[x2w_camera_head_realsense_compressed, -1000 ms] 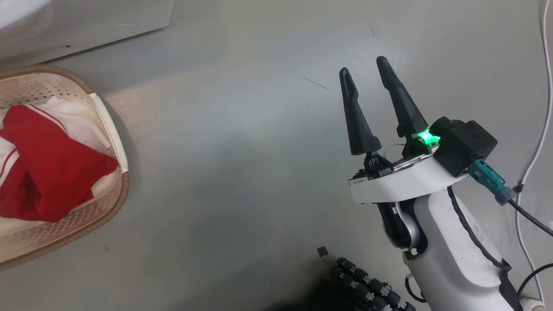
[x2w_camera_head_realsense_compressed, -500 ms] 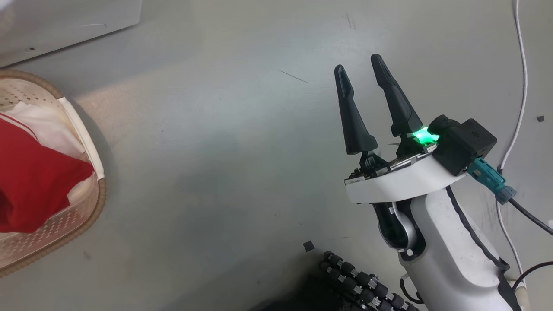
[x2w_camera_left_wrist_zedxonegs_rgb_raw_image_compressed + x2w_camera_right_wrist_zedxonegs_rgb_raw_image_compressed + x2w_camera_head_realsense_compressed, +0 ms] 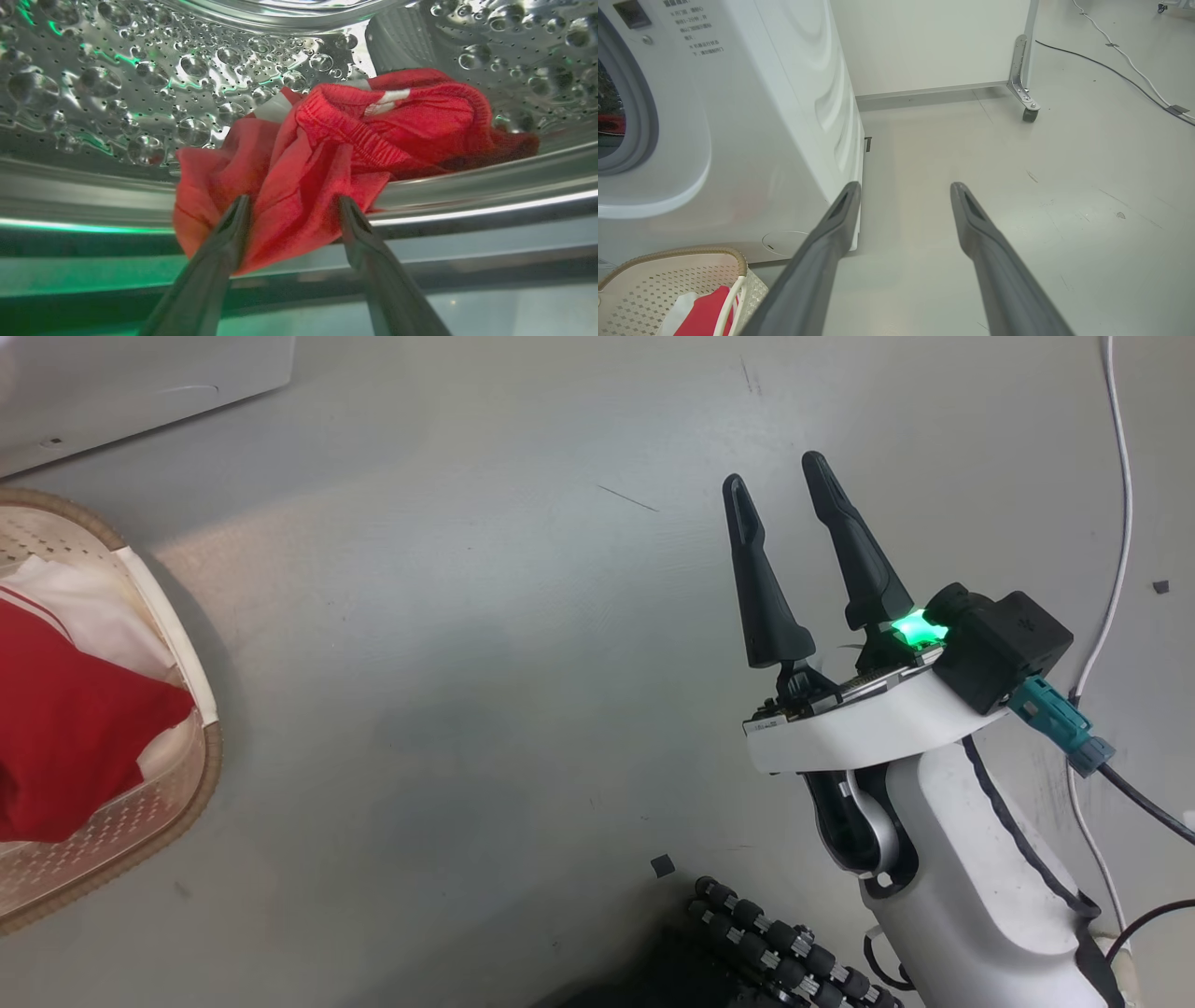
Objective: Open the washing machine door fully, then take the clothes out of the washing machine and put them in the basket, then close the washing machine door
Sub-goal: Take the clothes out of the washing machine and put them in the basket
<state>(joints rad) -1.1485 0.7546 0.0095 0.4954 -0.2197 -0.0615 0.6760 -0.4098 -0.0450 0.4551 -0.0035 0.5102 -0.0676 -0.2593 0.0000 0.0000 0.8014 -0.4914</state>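
We see our left gripper [image 3: 294, 199] open astride the red clothes [image 3: 336, 140] at the drum [image 3: 140, 70] lip, our right gripper [image 3: 773, 469] open above the floor [image 3: 467, 663], another garment [image 3: 65, 737] in the basket [image 3: 201, 775].

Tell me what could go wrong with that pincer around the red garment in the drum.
The left pincer straddles just a loose fold of the red garment, so the cloth might slip free once pulled. The rest lies bunched behind the drum's metal lip and could catch there. The basket already holds a heap of clothes, so another piece may hang over its rim.
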